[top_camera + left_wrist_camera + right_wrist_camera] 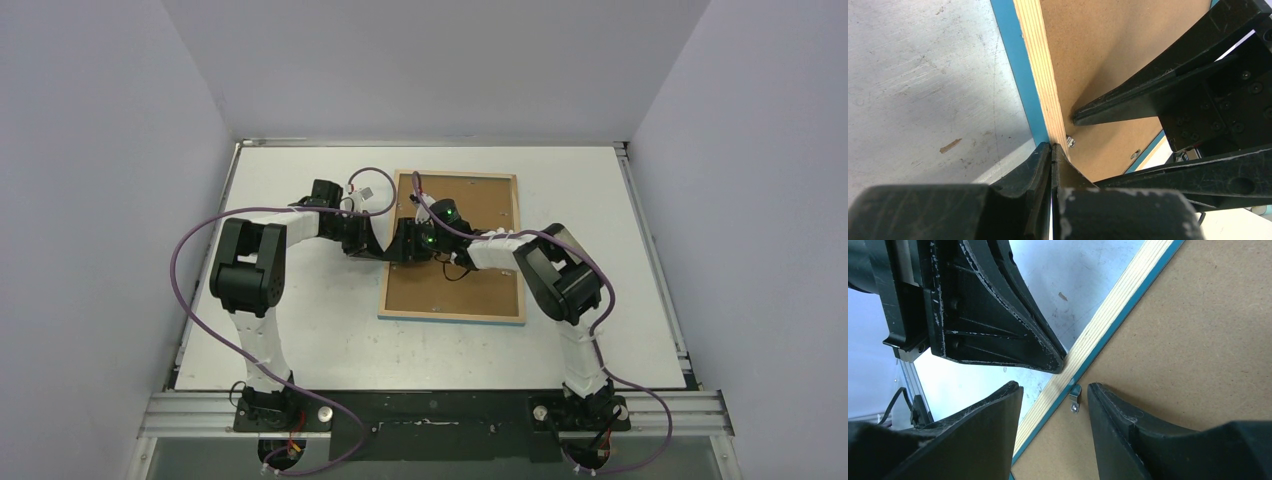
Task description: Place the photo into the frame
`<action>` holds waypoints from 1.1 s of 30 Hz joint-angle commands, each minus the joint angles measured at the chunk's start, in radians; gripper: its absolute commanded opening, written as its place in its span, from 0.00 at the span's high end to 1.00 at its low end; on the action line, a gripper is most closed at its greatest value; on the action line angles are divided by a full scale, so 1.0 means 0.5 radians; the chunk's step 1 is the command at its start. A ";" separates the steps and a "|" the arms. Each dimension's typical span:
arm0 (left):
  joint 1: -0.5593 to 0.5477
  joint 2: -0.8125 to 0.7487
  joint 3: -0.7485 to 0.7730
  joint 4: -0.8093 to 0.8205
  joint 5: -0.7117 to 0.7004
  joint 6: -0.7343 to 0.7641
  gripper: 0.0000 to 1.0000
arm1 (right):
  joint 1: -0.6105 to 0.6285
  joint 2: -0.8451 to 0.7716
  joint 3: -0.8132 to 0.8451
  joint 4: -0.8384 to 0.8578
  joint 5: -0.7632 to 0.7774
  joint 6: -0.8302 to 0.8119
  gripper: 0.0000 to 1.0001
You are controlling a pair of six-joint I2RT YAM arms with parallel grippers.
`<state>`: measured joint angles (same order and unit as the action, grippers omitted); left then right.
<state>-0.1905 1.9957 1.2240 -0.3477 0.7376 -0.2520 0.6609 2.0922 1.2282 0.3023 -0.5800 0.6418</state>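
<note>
The frame (452, 317) lies face down on the table, its wooden reverse and blue rim showing in the left wrist view (1038, 60) and the right wrist view (1108, 315). The plain brown backing board (480, 290) fills it. The photo is out of view. My left gripper (390, 250) is shut, its tips (1052, 146) against the frame's left wooden edge. My right gripper (1055, 390) is open just above that same edge, with a small metal clip (1075, 400) between its fingers; it also shows from above (410, 243).
White tabletop (300, 330) surrounds the frame, bounded by grey walls and a metal rail at the near edge (430, 410). Purple cables loop from both arms. The two grippers are very close together at the frame's left edge.
</note>
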 commanded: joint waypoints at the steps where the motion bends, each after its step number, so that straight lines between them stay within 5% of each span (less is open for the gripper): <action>1: -0.001 0.022 0.090 0.042 0.043 -0.008 1.00 | 0.009 0.039 0.013 0.113 -0.059 0.012 0.48; 33: -0.004 0.031 0.109 0.057 0.037 -0.033 1.00 | 0.027 0.059 0.051 0.096 -0.296 0.026 0.50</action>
<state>-0.1902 1.9999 1.2297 -0.3504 0.7376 -0.2596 0.6598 2.1262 1.2327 0.3641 -0.6857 0.6662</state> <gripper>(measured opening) 0.007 0.508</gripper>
